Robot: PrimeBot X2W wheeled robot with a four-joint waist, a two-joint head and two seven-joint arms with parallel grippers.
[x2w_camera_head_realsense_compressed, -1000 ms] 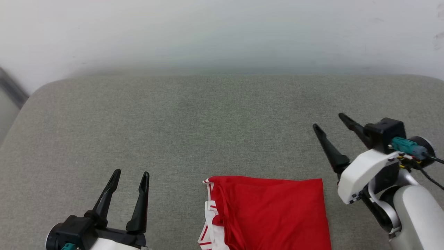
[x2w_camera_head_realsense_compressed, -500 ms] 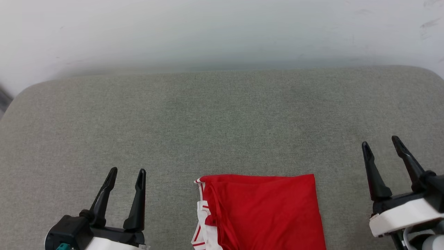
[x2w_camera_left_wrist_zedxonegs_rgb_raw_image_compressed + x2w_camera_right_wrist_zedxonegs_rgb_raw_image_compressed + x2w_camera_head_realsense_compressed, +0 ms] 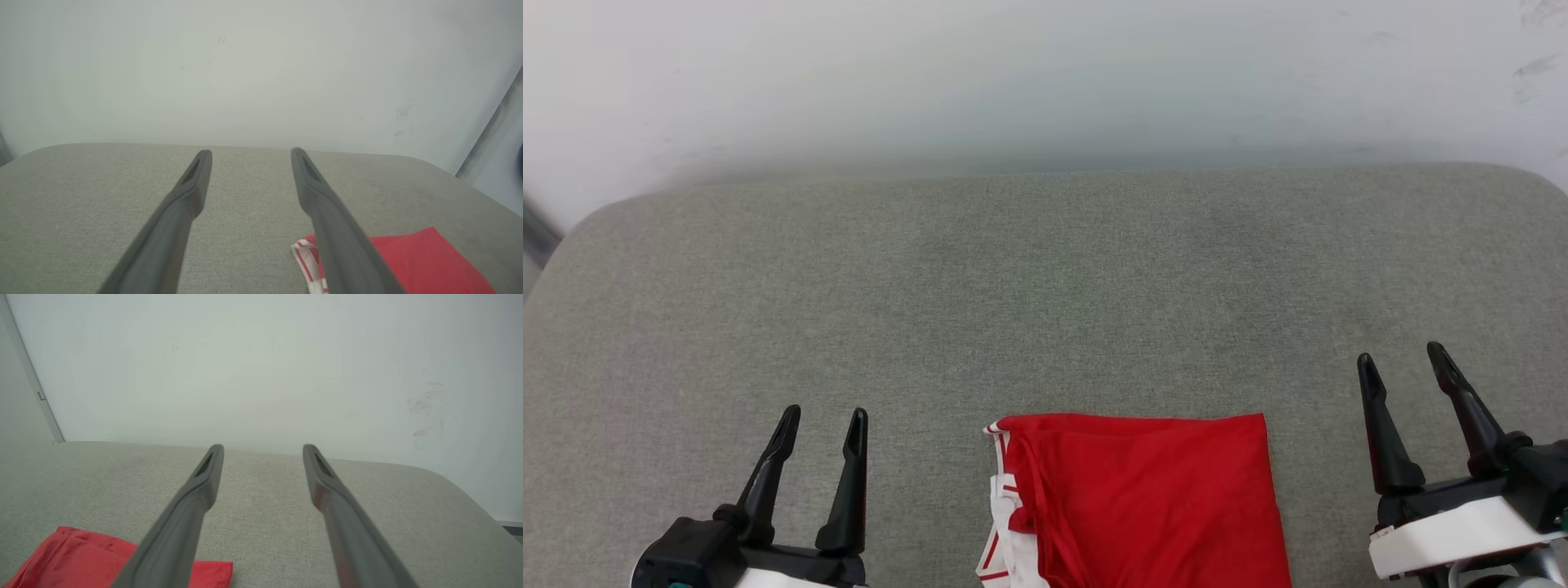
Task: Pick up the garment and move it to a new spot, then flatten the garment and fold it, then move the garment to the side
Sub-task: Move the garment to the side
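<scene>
The garment (image 3: 1152, 498) lies folded into a red rectangle at the near middle of the grey cushioned surface (image 3: 1045, 286), white sleeve and striped trim showing along its left edge. Its lower part runs off the bottom of the head view. My left gripper (image 3: 823, 418) stands open at the lower left, apart from the cloth, nothing between its fingers. My right gripper (image 3: 1402, 356) is open at the lower right, beside the garment's right edge and clear of it. The garment's trimmed corner (image 3: 304, 255) peeks past the left gripper (image 3: 250, 153); a red corner (image 3: 61, 555) shows left of the right gripper (image 3: 263, 448).
A pale wall (image 3: 1045, 73) rises behind the cushion's far edge. The cushion's rounded corners curve off at far left and far right. A grey strip (image 3: 28, 371) runs down the wall at the left of the right wrist view.
My right arm has swung back from beside the garment toward the lower right, fingers now pointing up the view. The left gripper and the garment have stayed put. The head camera shifted slightly.
</scene>
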